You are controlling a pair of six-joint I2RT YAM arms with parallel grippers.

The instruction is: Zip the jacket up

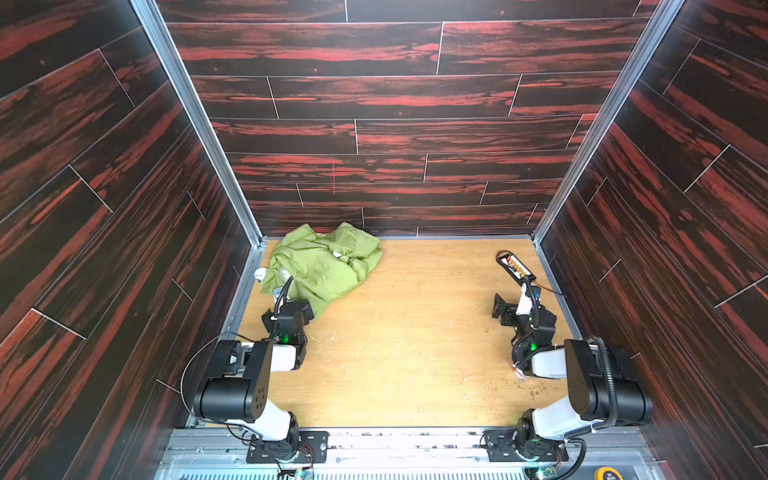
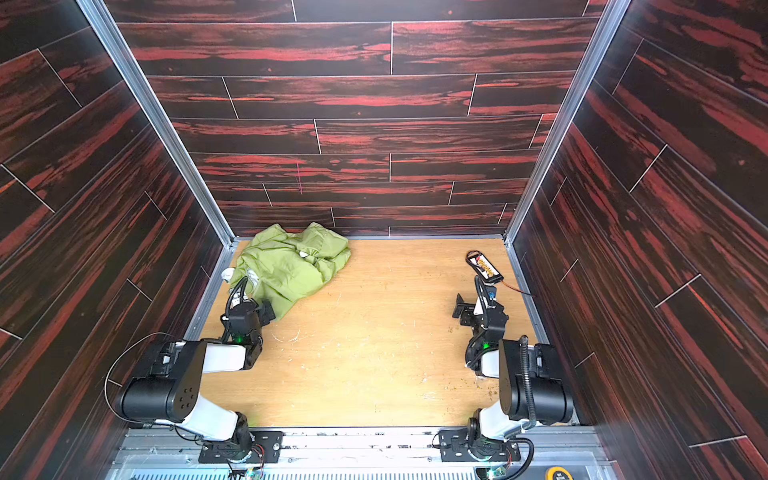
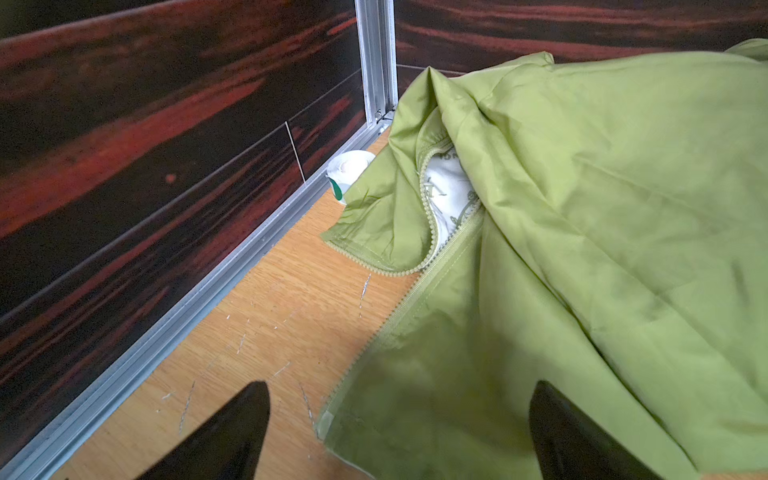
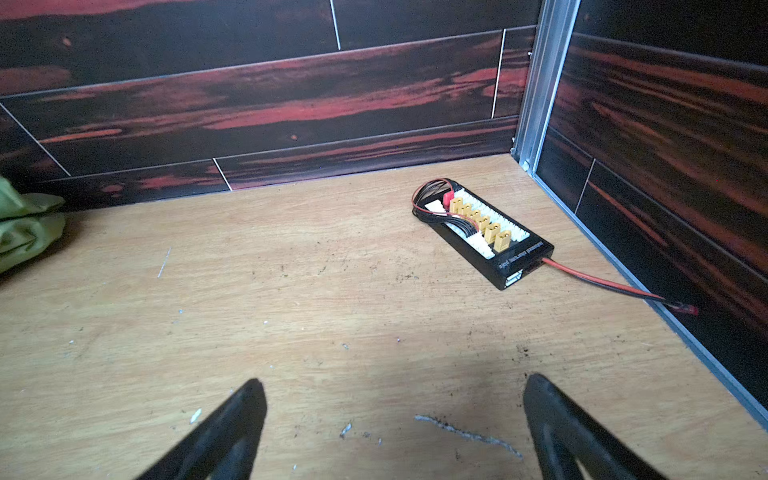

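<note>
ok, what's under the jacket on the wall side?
A white cup with a green mark pokes out from under the jacket edge; its rest is covered. Anything else beneath the cloth is hidden.

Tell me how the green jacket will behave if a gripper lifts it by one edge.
The jacket lies crumpled in soft folds, so it will probably hang limp. It looks thin, so it is likely light and may slip from a shallow pinch. Pushed, it would likely bunch up.
</note>
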